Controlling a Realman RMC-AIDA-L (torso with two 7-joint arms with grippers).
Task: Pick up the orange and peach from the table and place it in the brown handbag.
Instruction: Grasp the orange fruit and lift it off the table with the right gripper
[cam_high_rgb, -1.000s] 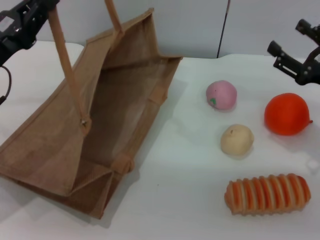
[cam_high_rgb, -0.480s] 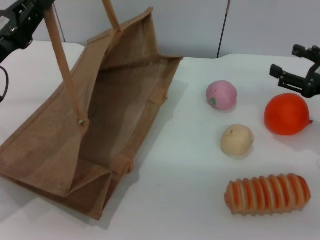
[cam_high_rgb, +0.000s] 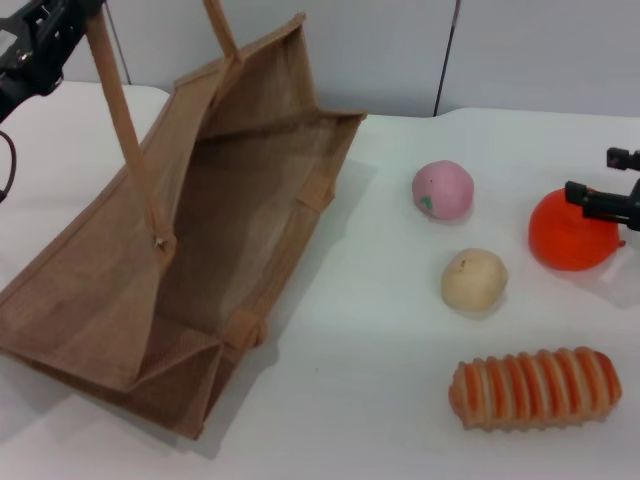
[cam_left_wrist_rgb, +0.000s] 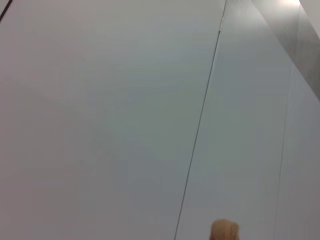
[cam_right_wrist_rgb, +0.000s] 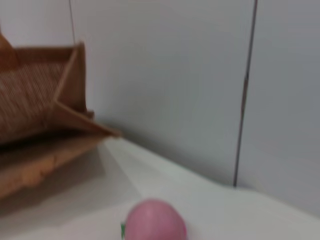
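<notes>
Right gripper (cam_high_rgb: 605, 180) low at the table's right edge, fingers spread apart, set over the top of the orange (cam_high_rgb: 570, 232); contact not certain. Nothing clamped in this gripper yet. Step in hand, by my reading: the reach for the orange, first of the two fruits. Next move calls for settling the fingers around its widest part and closing before any lift.

Peach (cam_high_rgb: 443, 190) sits left of that gripper, near it, on the table (cam_high_rgb: 400, 380). Beige ball (cam_high_rgb: 474, 279) and striped loaf (cam_high_rgb: 535, 388) nearer the robot. Brown handbag (cam_high_rgb: 200, 240) well apart to the left, mouth open toward the fruit.

Left gripper (cam_high_rgb: 40, 40) up by the bag's handle (cam_high_rgb: 125, 130), apparently holding it up; fingers closed on the handle.

Right gripper mostly cut off by the frame edge; its wrist view shows only peach and bag.
</notes>
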